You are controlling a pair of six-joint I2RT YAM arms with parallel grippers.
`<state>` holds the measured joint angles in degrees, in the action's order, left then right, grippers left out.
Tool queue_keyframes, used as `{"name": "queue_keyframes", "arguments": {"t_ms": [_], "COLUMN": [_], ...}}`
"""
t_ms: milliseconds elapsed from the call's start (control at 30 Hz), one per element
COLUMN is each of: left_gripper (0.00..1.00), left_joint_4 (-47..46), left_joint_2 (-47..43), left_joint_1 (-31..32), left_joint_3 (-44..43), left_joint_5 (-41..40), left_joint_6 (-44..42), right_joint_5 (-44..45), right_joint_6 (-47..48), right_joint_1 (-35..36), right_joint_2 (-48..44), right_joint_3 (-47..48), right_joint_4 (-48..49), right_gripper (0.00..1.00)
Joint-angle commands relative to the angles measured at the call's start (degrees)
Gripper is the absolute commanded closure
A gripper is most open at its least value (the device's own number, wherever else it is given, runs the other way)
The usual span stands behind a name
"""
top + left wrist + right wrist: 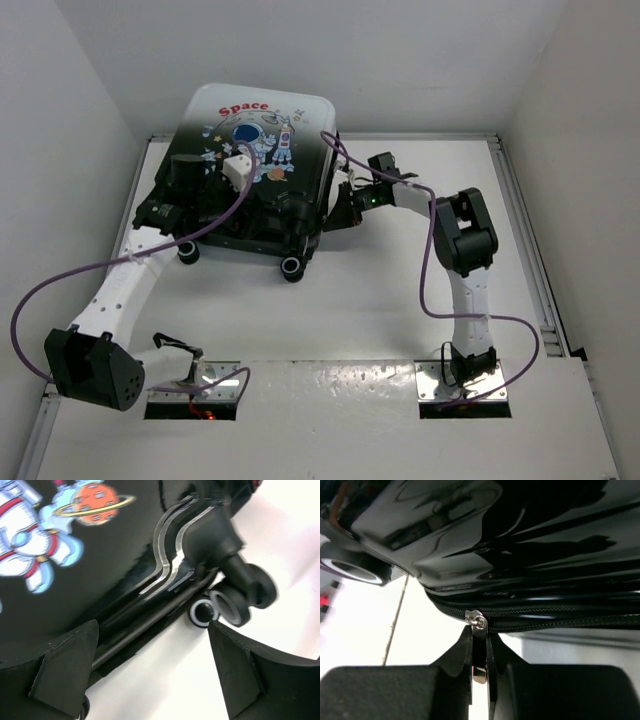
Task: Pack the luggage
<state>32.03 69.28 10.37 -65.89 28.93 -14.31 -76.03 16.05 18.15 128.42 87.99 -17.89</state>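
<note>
The luggage [262, 140] is laid printed side up, directly ahead of both sets of fingers. Its zipper pull [479, 670] is pinched between the fingers of the right gripper [480, 642]. The left gripper [152, 645] is held spread, with a caster [242, 597] just beyond its right finger.

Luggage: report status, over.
Left gripper open, beside a caster. Right gripper shut on the zipper pull. Luggage lid down, print up. Nothing seen blocking it.
</note>
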Motion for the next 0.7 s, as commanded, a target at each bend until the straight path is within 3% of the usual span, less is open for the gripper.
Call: {"name": "queue_keyframes", "arguments": {"t_ms": [0,33,167,267,500,667], "left_gripper": [0.05,0.05,0.05,0.02,0.01,0.01], "left_joint_4": [0.66,1.53,2.07,2.07,12.24,20.87], "left_joint_2": [-4.32,-5.8,-9.5,-11.17,-12.94,-10.31], "left_joint_1": [4.99,5.62,5.62,1.5,-1.32,-1.32], "left_joint_3": [2.16,2.69,4.45,5.07,2.79,0.68], "left_joint_5": [-1.67,-3.68,-8.35,-9.68,-10.2,-12.49], "left_joint_6": [2.95,3.58,8.23,11.58,10.01,4.29], "right_joint_5": [1.75,3.85,6.33,8.43,12.48,17.58], "right_joint_6": [-8.38,-9.89,-9.81,-12.96,-23.08,-25.72], "right_joint_1": [1.01,1.62,5.39,9.07,18.14,22.45], "right_joint_2": [-8.0,-8.88,-11.61,-11.62,-6.62,-5.02], "right_joint_3": [-6.13,-8.59,-9.15,-9.58,-3.44,-1.76], "right_joint_4": [15.05,21.86,22.98,28.77,41.69,44.6], "right_gripper": [1.0,1.0,1.0,1.0,1.0,1.0]}}
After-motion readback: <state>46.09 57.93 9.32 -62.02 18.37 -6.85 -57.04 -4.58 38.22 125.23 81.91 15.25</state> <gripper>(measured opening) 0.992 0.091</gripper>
